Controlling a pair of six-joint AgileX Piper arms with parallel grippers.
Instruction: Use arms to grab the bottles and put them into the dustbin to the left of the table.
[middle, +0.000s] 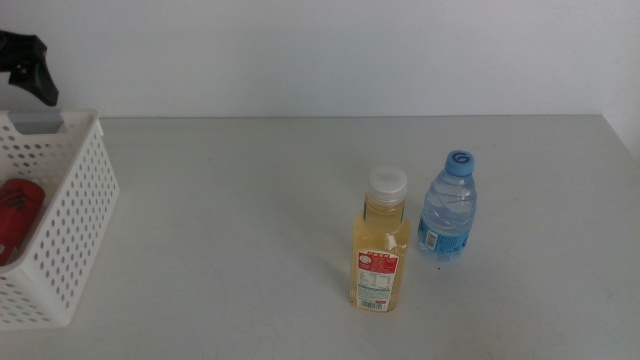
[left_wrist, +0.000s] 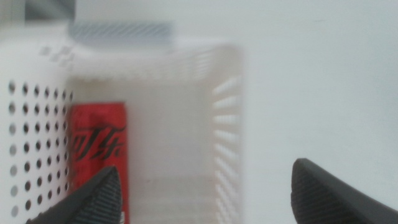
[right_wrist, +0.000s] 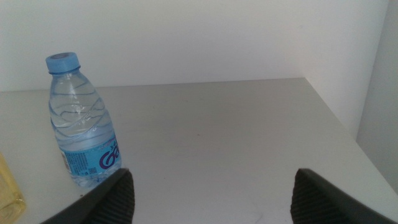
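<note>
The red can (middle: 17, 215) lies inside the white dustbin (middle: 75, 210) at the table's left edge; it also shows in the left wrist view (left_wrist: 96, 149). My left gripper (middle: 28, 68) hangs above the dustbin's far end, open and empty (left_wrist: 205, 193). The yellow juice bottle (middle: 378, 250) with a white cap stands upright mid-table. The clear blue-capped water bottle (middle: 448, 208) stands just right of it. My right gripper (right_wrist: 211, 196) is open and empty, well above the table, nearer me than the water bottle (right_wrist: 81, 124); it is out of the middle view.
The off-white table (middle: 250, 200) meets a white wall at the back. Its right edge (right_wrist: 339, 118) shows in the right wrist view. The dustbin's perforated wall (left_wrist: 31, 124) shows in the left wrist view.
</note>
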